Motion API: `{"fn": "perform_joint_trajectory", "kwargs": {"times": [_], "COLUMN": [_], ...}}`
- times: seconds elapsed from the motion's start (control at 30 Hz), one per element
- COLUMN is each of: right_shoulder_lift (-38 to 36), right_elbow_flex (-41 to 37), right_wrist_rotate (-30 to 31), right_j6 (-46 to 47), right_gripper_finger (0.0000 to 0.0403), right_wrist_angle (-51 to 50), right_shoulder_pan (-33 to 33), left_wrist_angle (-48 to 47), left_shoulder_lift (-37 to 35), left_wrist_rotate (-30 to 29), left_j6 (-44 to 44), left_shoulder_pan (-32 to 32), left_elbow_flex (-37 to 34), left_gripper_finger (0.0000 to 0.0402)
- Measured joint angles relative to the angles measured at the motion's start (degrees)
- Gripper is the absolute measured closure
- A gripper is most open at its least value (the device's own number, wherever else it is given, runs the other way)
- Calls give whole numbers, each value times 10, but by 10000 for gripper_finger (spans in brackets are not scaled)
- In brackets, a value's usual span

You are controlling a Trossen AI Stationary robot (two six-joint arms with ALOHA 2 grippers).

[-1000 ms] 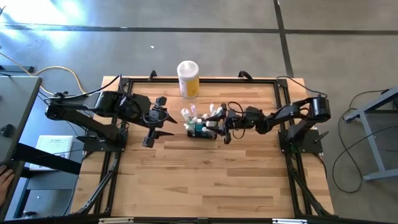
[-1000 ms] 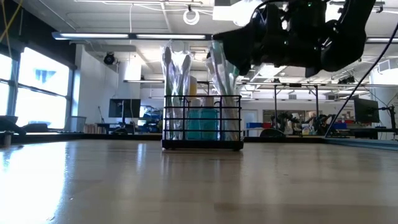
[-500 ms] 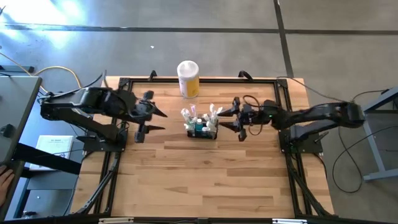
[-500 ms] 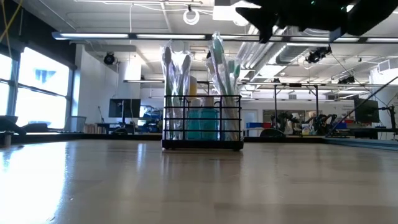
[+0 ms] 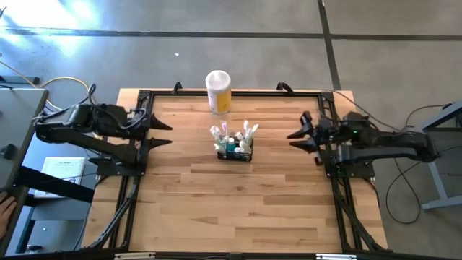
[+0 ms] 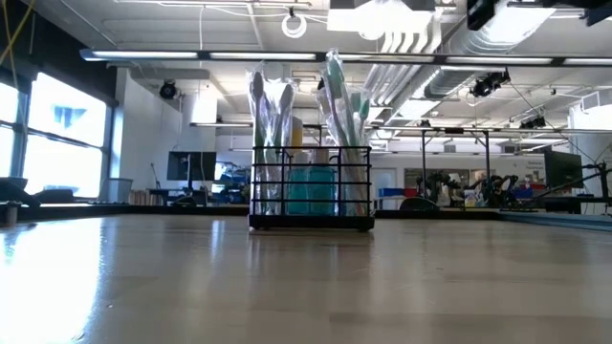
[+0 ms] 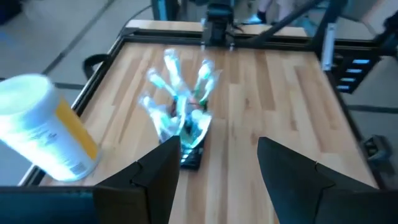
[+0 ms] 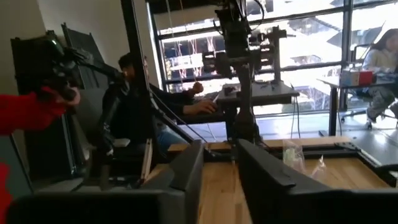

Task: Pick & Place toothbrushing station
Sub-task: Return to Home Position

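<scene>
The toothbrushing station (image 5: pixel 234 149) is a small black wire basket holding wrapped toothbrushes and a teal item. It stands upright on its base at the table's middle. It also shows in the low view (image 6: pixel 311 199) and the left wrist view (image 7: pixel 186 137). My left gripper (image 5: pixel 162 133) is open and empty near the table's left edge, its fingers pointing toward the basket. My right gripper (image 5: pixel 294 139) is open and empty near the table's right edge, well clear of the basket. In the left wrist view my left gripper (image 7: pixel 217 168) shows both fingers apart.
A tall yellow-and-white canister (image 5: pixel 218 91) stands at the table's far edge, behind the basket and a little to its left; it also shows in the left wrist view (image 7: pixel 46 130). Bare wood lies around the basket and toward the near edge. People show in the room beyond (image 8: pixel 155 99).
Both grippers have drawn back from the basket. My right gripper has gone from the basket's right side toward the table's right edge and up out of the low view. My left gripper has gone toward the table's left edge. The basket has stayed in place.
</scene>
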Motion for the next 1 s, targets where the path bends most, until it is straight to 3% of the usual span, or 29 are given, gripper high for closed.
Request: {"fn": "perform_joint_trajectory", "kwargs": {"times": [0.17, 0.4, 0.6, 0.7, 0.87, 1.0], "right_shoulder_lift": [-92, -142, -148, -156, -161, -161], "right_elbow_flex": [0, -4, -60, -114, -189, -217], "right_wrist_rotate": [1, 64, 82, 94, 93, 100], "right_j6": [13, -2, 19, 51, 74, 91], "right_gripper_finger": [389, 400, 400, 400, 400, 400], "right_wrist_angle": [-103, -180, -153, -70, 86, 116], "right_shoulder_pan": [6, 24, 35, 35, 35, 35], "left_wrist_angle": [83, 120, 117, 119, 108, 110], "left_shoulder_lift": [-97, -209, -294, -335, -389, -402], "left_wrist_rotate": [-41, -40, -40, -40, -43, -54], "left_j6": [0, -2, -3, -3, -21, -26], "left_shoulder_pan": [0, 0, 0, 0, 0, 0], "left_elbow_flex": [-144, -282, -320, -325, -338, -342], "left_gripper_finger": [194, 194, 195, 207, 263, 330]}}
